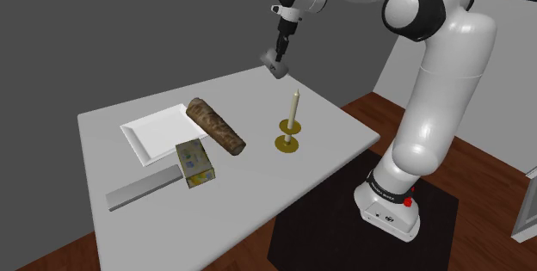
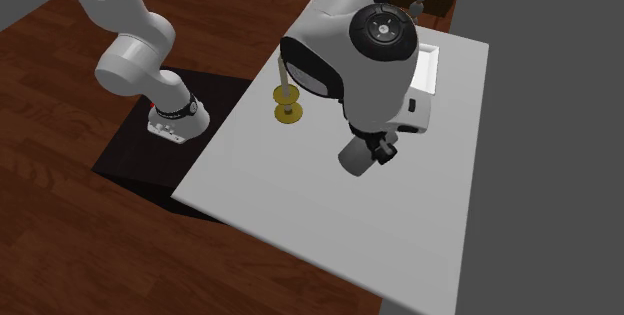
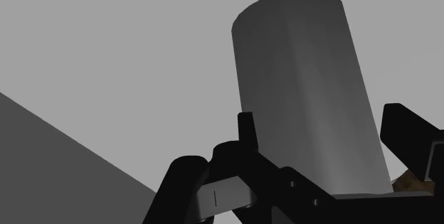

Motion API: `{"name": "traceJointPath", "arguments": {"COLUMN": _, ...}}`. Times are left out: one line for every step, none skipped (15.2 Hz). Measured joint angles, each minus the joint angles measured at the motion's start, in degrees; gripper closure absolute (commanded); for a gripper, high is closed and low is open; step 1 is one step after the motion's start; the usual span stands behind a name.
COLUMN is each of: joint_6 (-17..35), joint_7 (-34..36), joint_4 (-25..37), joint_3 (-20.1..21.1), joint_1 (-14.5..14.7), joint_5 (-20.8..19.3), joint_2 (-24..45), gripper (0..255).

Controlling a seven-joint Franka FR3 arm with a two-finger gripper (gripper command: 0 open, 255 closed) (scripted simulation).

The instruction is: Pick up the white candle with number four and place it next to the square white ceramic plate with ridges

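We hold the grey candle (image 1: 274,61) aloft.
Our claw (image 1: 278,54) pinches it above the table (image 1: 258,194), well apart from the plate (image 1: 148,138).

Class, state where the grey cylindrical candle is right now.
In the shoulder view, the grey cylindrical candle hangs clasped in the black end effector above the white table, higher than and slightly left of the cream taper candle on its gold holder.
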Motion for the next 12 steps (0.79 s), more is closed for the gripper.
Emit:
{"name": "traceJointPath", "arguments": {"joint_6": -0.8, "joint_7": 0.2, "joint_4": 0.8, "joint_3": 0.0, "joint_1": 0.0, "joint_5": -0.1, "joint_2": 0.0, "gripper": 255}}
{"name": "traceJointPath", "arguments": {"joint_6": -1.5, "joint_7": 0.4, "joint_4": 1.5, "joint_3": 0.0, "joint_1": 0.0, "joint_5": -0.2, "joint_2": -0.1, "gripper": 255}}
{"name": "traceJointPath", "arguments": {"joint_6": -2.1, "joint_7": 0.5, "joint_4": 1.9, "joint_3": -0.1, "joint_1": -0.1, "joint_5": -0.3, "joint_2": -0.2, "gripper": 255}}
{"name": "traceJointPath", "arguments": {"joint_6": -2.8, "joint_7": 0.7, "joint_4": 2.6, "joint_3": -0.1, "joint_1": -0.1, "joint_5": -0.4, "joint_2": -0.2, "gripper": 255}}
{"name": "traceJointPath", "arguments": {"joint_6": -3.3, "joint_7": 0.9, "joint_4": 3.0, "joint_3": -0.1, "joint_1": -0.1, "joint_5": -0.5, "joint_2": -0.4, "gripper": 255}}
{"name": "traceJointPath", "arguments": {"joint_6": -4.1, "joint_7": 1.0, "joint_4": 3.8, "joint_3": -0.2, "joint_1": -0.1, "joint_5": -0.6, "joint_2": -0.5, "gripper": 255}}
{"name": "traceJointPath", "arguments": {"joint_6": -4.8, "joint_7": 1.3, "joint_4": 4.2, "joint_3": -0.2, "joint_1": -0.1, "joint_5": -0.7, "joint_2": -0.8, "gripper": 255}}
{"name": "traceJointPath", "arguments": {"joint_6": -5.5, "joint_7": 1.5, "joint_4": 4.8, "joint_3": -0.2, "joint_1": -0.1, "joint_5": -0.9, "joint_2": -0.9, "gripper": 255}}
{"name": "traceJointPath", "arguments": {"joint_6": -6.3, "joint_7": 1.6, "joint_4": 5.7, "joint_3": -0.2, "joint_1": -0.2, "joint_5": -0.9, "joint_2": -0.9, "gripper": 255}}
{"name": "traceJointPath", "arguments": {"joint_6": -7.1, "joint_7": 1.8, "joint_4": 6.4, "joint_3": -0.3, "joint_1": -0.2, "joint_5": -1.0, "joint_2": -1.0, "gripper": 255}}
{"name": "traceJointPath", "arguments": {"joint_6": -7.9, "joint_7": 1.9, "joint_4": 7.3, "joint_3": -0.3, "joint_1": -0.2, "joint_5": -1.0, "joint_2": -0.8, "gripper": 255}}
{"name": "traceJointPath", "arguments": {"joint_6": -8.3, "joint_7": 2.0, "joint_4": 7.7, "joint_3": -0.3, "joint_1": -0.3, "joint_5": -1.0, "joint_2": -0.9, "gripper": 255}}
